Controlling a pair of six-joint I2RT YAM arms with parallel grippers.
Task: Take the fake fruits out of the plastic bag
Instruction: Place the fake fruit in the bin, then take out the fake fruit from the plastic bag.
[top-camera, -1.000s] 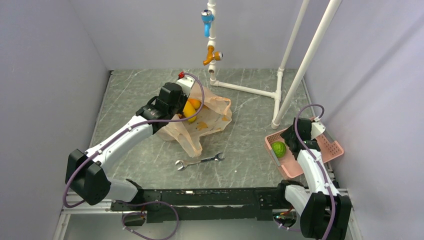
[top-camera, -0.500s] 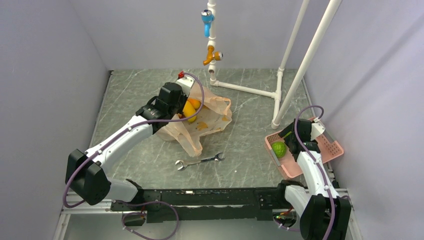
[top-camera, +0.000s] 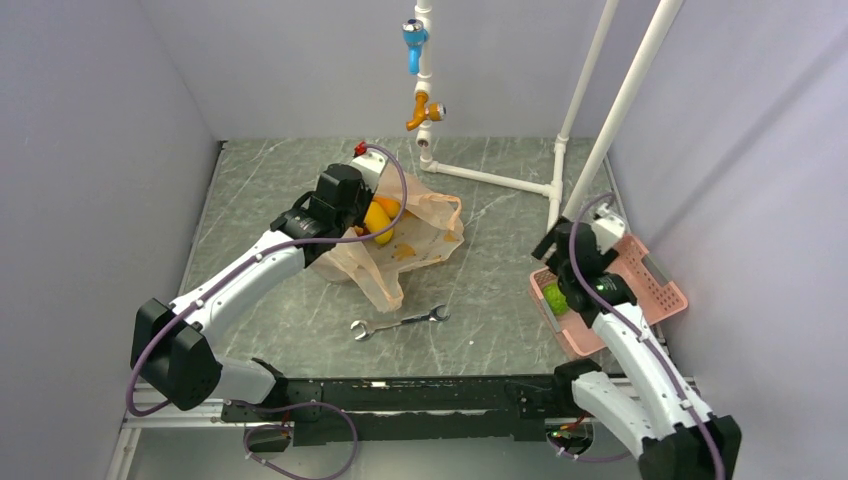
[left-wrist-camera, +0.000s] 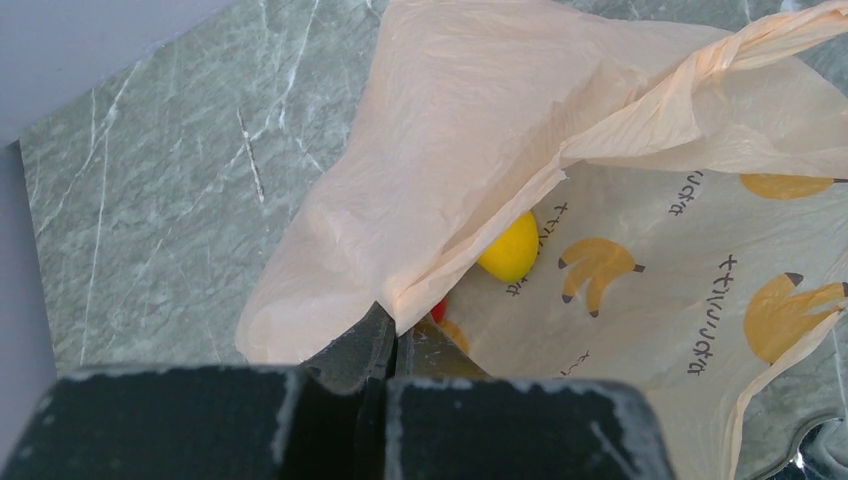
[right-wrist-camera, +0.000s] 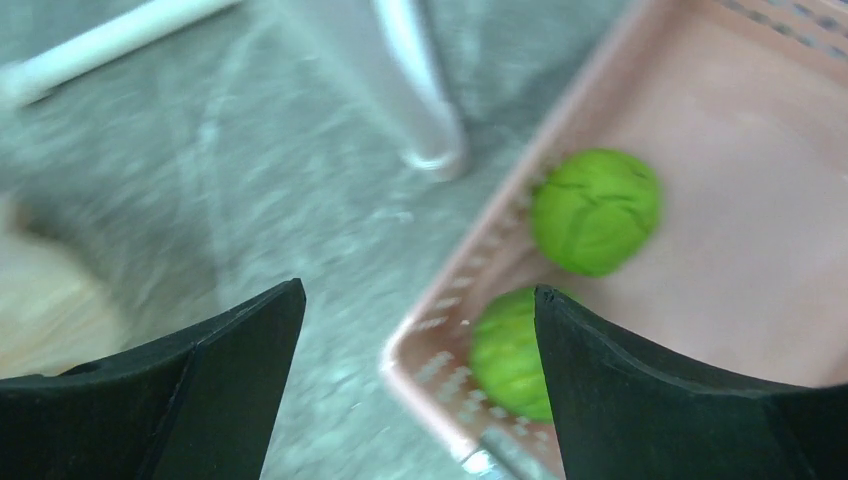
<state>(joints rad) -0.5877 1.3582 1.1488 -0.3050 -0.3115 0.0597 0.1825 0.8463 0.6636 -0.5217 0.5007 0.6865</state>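
**Operator:** State of the right gripper (right-wrist-camera: 418, 300)?

**Technician:** Fingers spread wide, nothing between them. It hangs over a corner of the pink basket (right-wrist-camera: 720, 280), at 4 o'clock from the plastic bag (left-wrist-camera: 470, 120). Two green fruits (right-wrist-camera: 595, 210) lie in the basket.

**Operator:** And the left gripper (left-wrist-camera: 385, 345)?

**Technician:** Fingers pinched on the bag's edge. A yellow fruit (left-wrist-camera: 510, 247) lies inside, at 1 o'clock from the fingertips.

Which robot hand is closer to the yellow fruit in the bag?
Left. The left gripper pinches the plastic bag beside the yellow fruit; the right gripper hangs far away by the pink basket.
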